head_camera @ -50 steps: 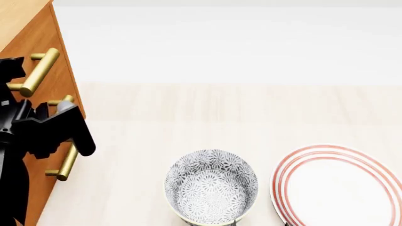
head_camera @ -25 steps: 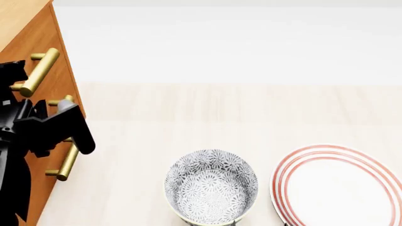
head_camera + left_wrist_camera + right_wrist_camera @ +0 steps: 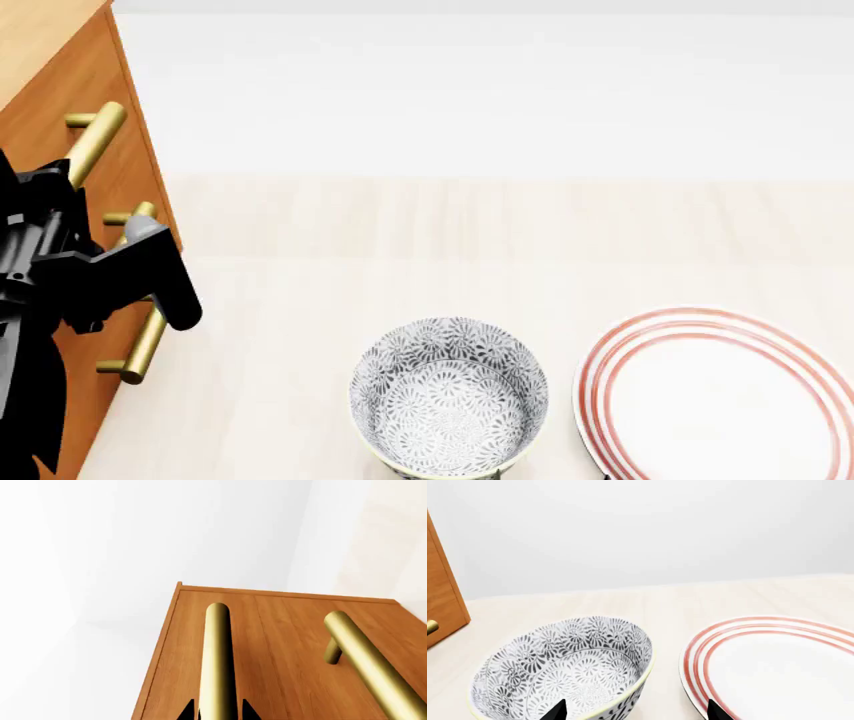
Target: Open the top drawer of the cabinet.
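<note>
The orange-brown wooden cabinet point(image 3: 80, 110) stood at the left edge of the pale wooden bench point(image 3: 400, 250). The black left tool point(image 3: 217, 711) sat astride the brass bar handle point(image 3: 218, 665) on its front. The patterned grey-and-white bowl point(image 3: 449, 407) lay near, right of the cabinet, with the red-ringed white plate point(image 3: 721, 400) just beside it, farther right.

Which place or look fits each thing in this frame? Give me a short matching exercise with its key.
Things:
1. bowl
2. plate
3. cabinet
4. left gripper

Descriptions:
A. white with red rings
B. fingertips either side of a brass handle
C. grey floral pattern
D. orange-brown wood with brass bar handles

Pairs: 1-C, 2-A, 3-D, 4-B
</note>
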Motion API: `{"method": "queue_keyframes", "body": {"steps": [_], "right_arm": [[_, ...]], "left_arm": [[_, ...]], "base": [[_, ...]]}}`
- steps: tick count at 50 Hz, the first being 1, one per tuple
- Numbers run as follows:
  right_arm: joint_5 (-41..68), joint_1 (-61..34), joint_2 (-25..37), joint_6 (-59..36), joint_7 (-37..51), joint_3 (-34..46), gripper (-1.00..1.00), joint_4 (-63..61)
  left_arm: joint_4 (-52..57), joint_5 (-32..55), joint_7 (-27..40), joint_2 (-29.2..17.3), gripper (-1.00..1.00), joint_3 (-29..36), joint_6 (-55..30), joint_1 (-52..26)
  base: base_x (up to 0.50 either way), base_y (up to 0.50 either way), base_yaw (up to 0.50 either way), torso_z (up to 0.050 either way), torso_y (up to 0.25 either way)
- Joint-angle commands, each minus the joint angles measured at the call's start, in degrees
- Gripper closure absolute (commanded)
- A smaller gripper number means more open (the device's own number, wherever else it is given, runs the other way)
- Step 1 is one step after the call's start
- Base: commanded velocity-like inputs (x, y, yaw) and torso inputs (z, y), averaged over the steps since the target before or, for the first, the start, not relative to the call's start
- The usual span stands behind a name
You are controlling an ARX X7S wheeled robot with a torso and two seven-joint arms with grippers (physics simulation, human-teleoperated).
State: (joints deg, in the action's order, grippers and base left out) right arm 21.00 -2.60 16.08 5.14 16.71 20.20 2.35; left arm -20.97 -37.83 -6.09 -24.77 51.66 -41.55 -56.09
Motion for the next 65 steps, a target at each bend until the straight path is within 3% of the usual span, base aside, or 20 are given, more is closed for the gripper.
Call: {"method": "queue_keyframes", "body": {"steps": [1,44,62,63,65], "right_arm": [[-0.9,0.0,-1.0,-0.2,-1.0,-1.2,-1.00,-0.2],[-0.1,-0.1,-0.3,0.7,-1.5,0.0,-1.00,-0.1],[0.3,-0.2,0.0,0.6,-1.4,0.2,-1.00,-0.1],[0.4,-0.1,0.0,0.5,-1.4,0.3,-1.00,-0.3],[0.5,-0.2,0.0,0.3,-1.2,0.2,-1.00,-0.3]], "left_arm": [[-0.4,-1.5,-1.5,2.3,1.00,-0.6,0.7,-0.9],[0.6,-4.7,-4.8,12.5,1.00,7.3,3.7,-5.9],[2.2,-4.4,-4.7,13.2,1.00,7.1,3.3,-5.6],[2.3,-4.2,-5.2,13.3,-1.00,6.9,2.7,-5.5],[2.7,-4.3,-5.5,12.9,-1.00,7.0,2.8,-5.5]], "base": [[0.00,0.00,0.00,0.000,0.000],[0.00,0.00,0.00,0.000,0.000],[-0.01,0.00,0.00,0.000,0.004],[0.00,0.00,0.00,0.000,0.011],[0.00,0.00,0.00,0.000,0.000]]}}
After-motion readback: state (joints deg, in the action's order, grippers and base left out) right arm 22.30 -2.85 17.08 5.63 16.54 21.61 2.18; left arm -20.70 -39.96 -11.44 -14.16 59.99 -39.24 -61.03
